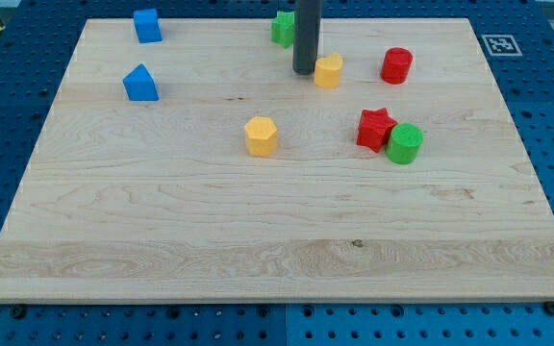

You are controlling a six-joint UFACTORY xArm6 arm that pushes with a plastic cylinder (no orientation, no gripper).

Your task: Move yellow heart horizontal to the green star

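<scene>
The yellow heart (329, 70) lies near the view's top, right of centre. The green star (283, 28) is up and to its left at the board's top edge, partly hidden behind the rod. My tip (304, 71) rests on the board just left of the yellow heart, touching or almost touching it, and below the green star.
A red cylinder (396, 65) is right of the heart. A red star (375, 128) touches a green cylinder (405, 143) below it. A yellow hexagon (261, 135) sits mid-board. Two blue blocks (147, 25) (140, 83) lie at the top left. The wooden board (258, 250) ends on blue pegboard.
</scene>
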